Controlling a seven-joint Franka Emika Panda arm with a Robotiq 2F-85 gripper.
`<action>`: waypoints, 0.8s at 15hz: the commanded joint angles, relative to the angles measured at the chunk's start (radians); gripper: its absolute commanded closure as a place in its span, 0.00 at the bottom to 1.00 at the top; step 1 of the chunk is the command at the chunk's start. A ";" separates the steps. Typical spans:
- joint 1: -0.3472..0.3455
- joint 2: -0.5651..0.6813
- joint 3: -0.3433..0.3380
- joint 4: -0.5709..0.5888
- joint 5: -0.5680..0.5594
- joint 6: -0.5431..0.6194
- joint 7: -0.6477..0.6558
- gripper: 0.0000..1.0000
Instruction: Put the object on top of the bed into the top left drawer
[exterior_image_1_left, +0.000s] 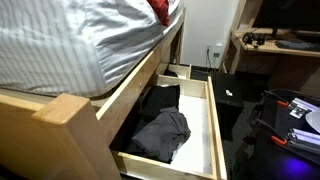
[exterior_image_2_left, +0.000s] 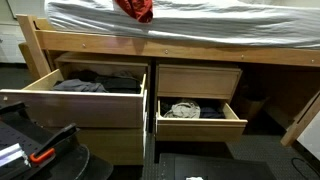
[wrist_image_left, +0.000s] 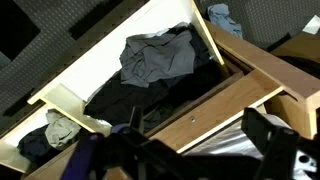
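Red cloth, the object (exterior_image_2_left: 133, 9), lies bunched on the striped sheet of the bed (exterior_image_2_left: 230, 20), right at the mattress edge and above the top left drawer (exterior_image_2_left: 60, 105). You can also see it in an exterior view at the top of the picture (exterior_image_1_left: 158, 10).

That drawer is pulled well out. Its pale wooden walls (exterior_image_1_left: 215, 120) enclose a heap of dark clothes (exterior_image_2_left: 110, 78) with a grey garment (exterior_image_1_left: 165, 130) crumpled on top. The wrist view looks down on the same grey garment (wrist_image_left: 155, 58), which lies over the dark pile.

To the right, a lower drawer (exterior_image_2_left: 200, 125) is also open, under a closed one, and holds a pale crumpled cloth (exterior_image_2_left: 182, 109).

Your gripper (wrist_image_left: 200, 155) shows only as dark, blurred shapes along the bottom of the wrist view, above the bed's wooden side rail and mattress edge. You cannot tell how wide it is spread or whether it has hold of anything.
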 joint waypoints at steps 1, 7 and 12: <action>-0.006 -0.001 0.003 0.003 0.003 -0.005 -0.004 0.00; -0.071 0.199 0.109 0.143 0.019 0.166 0.108 0.00; -0.253 0.428 0.267 0.357 -0.133 0.389 0.488 0.00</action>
